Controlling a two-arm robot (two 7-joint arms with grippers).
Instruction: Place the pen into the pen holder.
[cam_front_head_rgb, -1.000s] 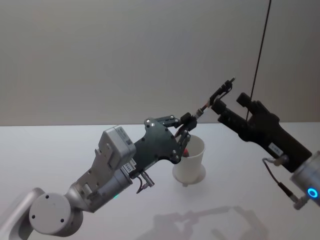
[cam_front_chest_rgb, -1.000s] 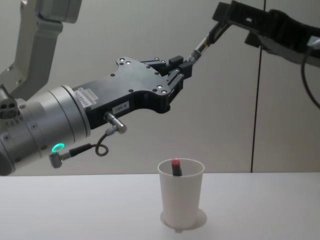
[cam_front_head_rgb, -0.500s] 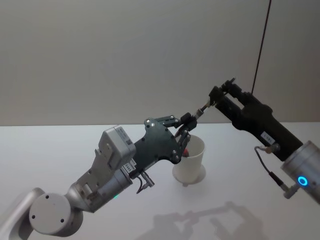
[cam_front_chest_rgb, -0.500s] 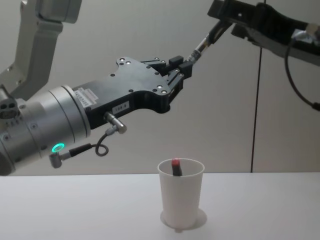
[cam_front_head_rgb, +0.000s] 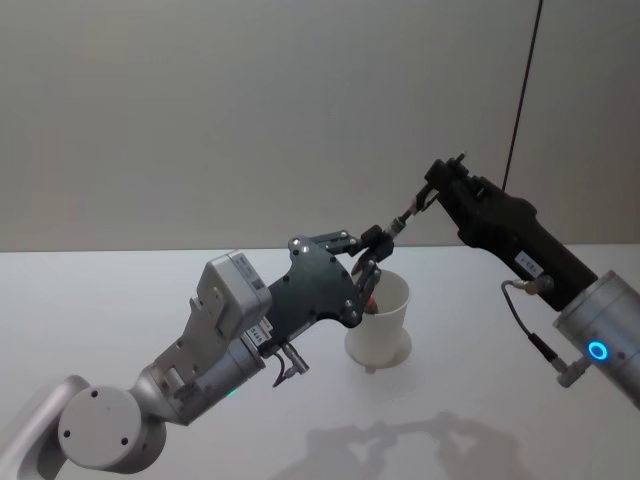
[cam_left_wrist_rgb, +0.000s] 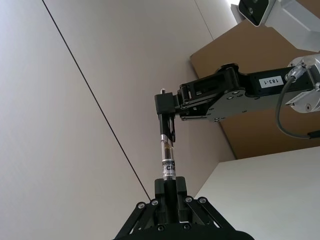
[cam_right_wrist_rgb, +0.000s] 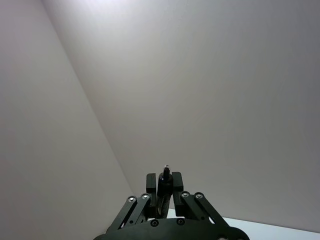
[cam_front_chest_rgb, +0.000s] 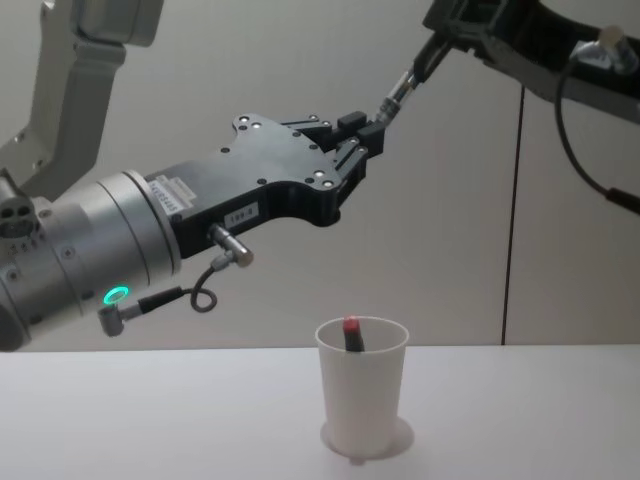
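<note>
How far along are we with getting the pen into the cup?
Done: one red-capped pen already stands in the white paper cup. In hand: a second, clear-barrelled pen is held in mid-air above the cup, left gripper on one end, right gripper on the other. Left: one gripper lets go, then the pen goes down into the cup.

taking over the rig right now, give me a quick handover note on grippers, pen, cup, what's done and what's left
Left gripper: raised above the table, shut on the lower end of the pen.
Right gripper: higher up, shut on the pen's other end. Both arms hold the same pen in mid-air, tilted.
Pen holder: upright on the table, below the left gripper. It already holds a red-tipped pen.
Done: pen lifted, gripped at both ends.
Left: one gripper has to release, then the other lowers the pen into the cup and lets go.
</note>
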